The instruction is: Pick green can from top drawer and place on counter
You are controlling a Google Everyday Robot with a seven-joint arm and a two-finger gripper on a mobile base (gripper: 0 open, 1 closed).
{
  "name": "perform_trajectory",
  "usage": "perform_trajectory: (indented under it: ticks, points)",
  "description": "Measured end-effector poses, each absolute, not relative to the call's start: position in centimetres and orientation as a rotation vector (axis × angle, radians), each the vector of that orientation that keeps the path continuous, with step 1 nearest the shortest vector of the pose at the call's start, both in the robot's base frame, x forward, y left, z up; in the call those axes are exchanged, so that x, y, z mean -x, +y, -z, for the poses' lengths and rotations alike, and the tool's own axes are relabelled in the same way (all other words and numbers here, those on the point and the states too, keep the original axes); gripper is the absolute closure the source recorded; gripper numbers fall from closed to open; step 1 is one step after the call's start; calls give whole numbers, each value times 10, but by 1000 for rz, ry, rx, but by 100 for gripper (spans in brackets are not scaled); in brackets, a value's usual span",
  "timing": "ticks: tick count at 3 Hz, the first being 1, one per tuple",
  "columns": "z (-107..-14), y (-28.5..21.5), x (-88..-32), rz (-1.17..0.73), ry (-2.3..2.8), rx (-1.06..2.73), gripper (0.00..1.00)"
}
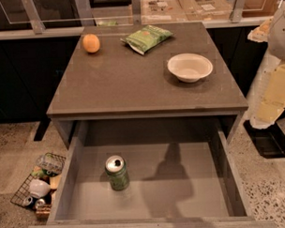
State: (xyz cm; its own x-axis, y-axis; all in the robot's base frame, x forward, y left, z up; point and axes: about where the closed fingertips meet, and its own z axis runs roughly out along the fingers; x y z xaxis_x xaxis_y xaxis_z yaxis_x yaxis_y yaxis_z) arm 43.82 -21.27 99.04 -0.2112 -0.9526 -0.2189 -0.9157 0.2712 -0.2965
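Note:
The green can stands upright on the floor of the open top drawer, left of centre, silver top and pull-tab facing up. The counter lies above and behind the drawer. My arm hangs at the right edge of the view, beside the counter's right side. Its dark end, the gripper, is higher than the counter top, off to the right, well away from the can and holding nothing that I can see. A shadow of the arm falls on the drawer floor right of the can.
On the counter are an orange fruit at the back left, a flat green snack bag at the back middle and a white bowl at the right. A wire basket of items sits on the floor, left of the drawer.

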Motion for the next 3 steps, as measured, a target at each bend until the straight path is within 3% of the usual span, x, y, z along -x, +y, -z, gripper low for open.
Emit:
perform_trajectory:
  ticks: [3]
  points:
    - [-954, -224, -436, -3, 2119, 1586, 0]
